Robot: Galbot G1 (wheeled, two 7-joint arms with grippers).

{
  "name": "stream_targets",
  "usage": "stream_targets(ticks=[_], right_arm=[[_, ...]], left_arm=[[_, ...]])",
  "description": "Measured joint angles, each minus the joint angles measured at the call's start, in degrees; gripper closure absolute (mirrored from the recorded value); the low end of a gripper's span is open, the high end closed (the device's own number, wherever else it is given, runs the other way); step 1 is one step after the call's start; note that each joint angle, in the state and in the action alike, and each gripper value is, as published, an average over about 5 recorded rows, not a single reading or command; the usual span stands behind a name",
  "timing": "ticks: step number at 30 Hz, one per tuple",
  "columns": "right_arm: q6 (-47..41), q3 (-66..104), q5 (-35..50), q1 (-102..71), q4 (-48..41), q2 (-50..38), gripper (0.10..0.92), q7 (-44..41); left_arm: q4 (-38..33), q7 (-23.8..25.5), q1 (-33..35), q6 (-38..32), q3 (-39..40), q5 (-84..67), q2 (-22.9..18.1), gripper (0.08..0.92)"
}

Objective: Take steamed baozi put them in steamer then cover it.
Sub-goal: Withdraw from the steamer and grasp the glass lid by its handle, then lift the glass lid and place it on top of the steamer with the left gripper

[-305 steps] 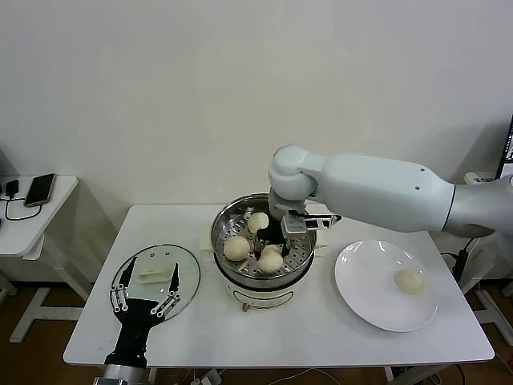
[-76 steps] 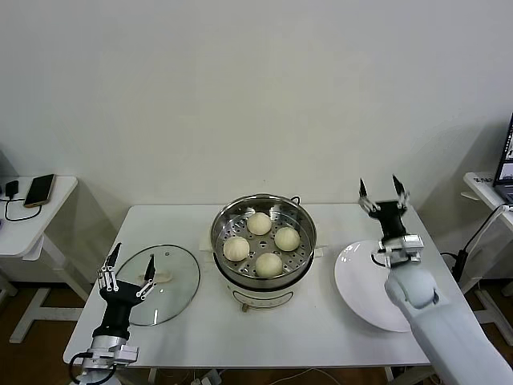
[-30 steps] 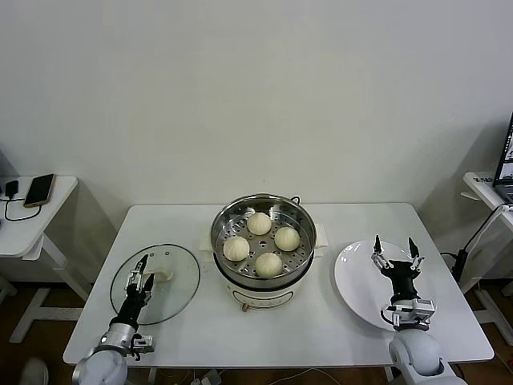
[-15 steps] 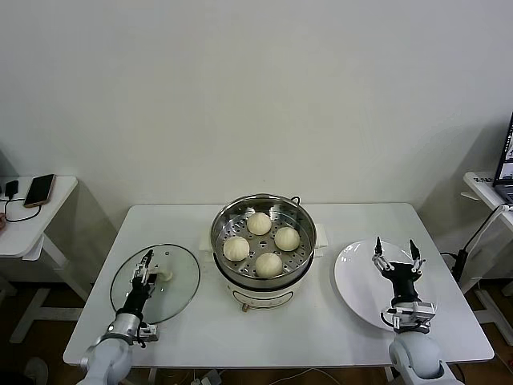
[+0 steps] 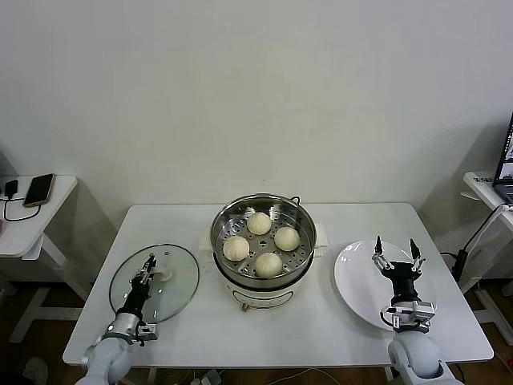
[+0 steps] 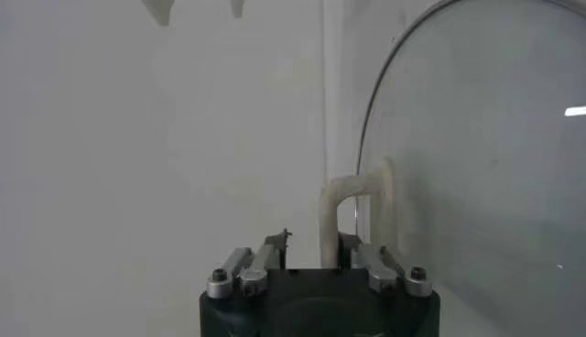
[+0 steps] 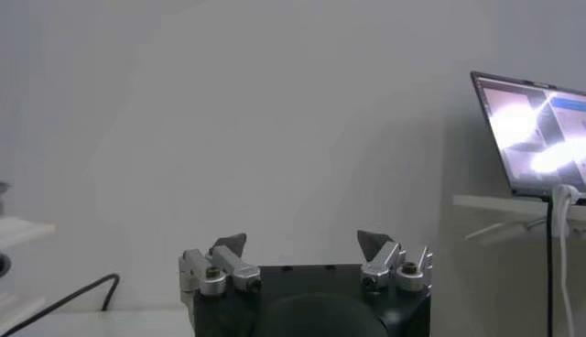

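Left end effector (image 5: 147, 271) at 8 o'clock of the surface (image 5: 321, 321), fingers narrowed and closing around the white handle (image 6: 352, 209) of the cover (image 5: 155, 282). Confirmed in the left wrist view: handle upright between the two fingers (image 6: 267, 255), glass disc behind it. Cover near the left edge of the surface, close beside the steamer; whether flat or slightly lifted cannot be determined.

Right end effector (image 5: 396, 254) at 4 o'clock, idle above the white plate (image 5: 365, 297), fingers spread wide and holding nothing. Same wide spread noted in the right wrist view (image 7: 300, 245), with a laptop (image 7: 538, 133) on a side stand in the background.

Steamer (image 5: 264, 241) at centre of the surface, uncovered, on its cream base. Four steamed baozi (image 5: 268, 263) on the perforated tray inside: one at 6 o'clock, one at 9 o'clock (image 5: 236, 248), one at 3 o'clock (image 5: 287, 238), one at 12 o'clock (image 5: 259, 223). Buns close together, none stacked.

Farther left, at 10 o'clock, separate small table (image 5: 16, 233) with a phone (image 5: 38, 190) and a cable.
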Motion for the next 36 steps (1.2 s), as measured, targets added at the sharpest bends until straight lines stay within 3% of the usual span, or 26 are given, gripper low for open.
stream_targets(ticks=[4, 10, 21, 29, 36], right_arm=[[0.1, -0.1, -0.2, -0.1, 0.1, 0.2, 0.203, 0.1], [0.1, 0.0, -0.4, -0.3, 0.5, 0.2, 0.203, 0.1], [-0.2, 0.4, -0.7, -0.7, 1.5, 0.7, 0.203, 0.6], [-0.4, 0.4, -1.0, -0.6, 1.8, 0.7, 0.203, 1.2], [-0.3, 0.4, -1.4, -0.3, 0.9, 1.2, 0.203, 1.4]], left_arm=[[-1.1, 0.0, 0.4, 0.1, -0.5, -1.1, 0.5, 0.804], [-5.6, 0.4, 1.3, 0.8, -1.8, -3.1, 1.5, 0.81], [-23.2, 5.1, 2.5, 5.1, -2.4, -6.6, 4.1, 0.81], [-35.6, 12.1, 0.4, 12.5, 5.5, -5.6, 3.2, 0.81], [-39.3, 19.4, -3.4, 21.6, 17.5, -0.3, -0.1, 0.81]])
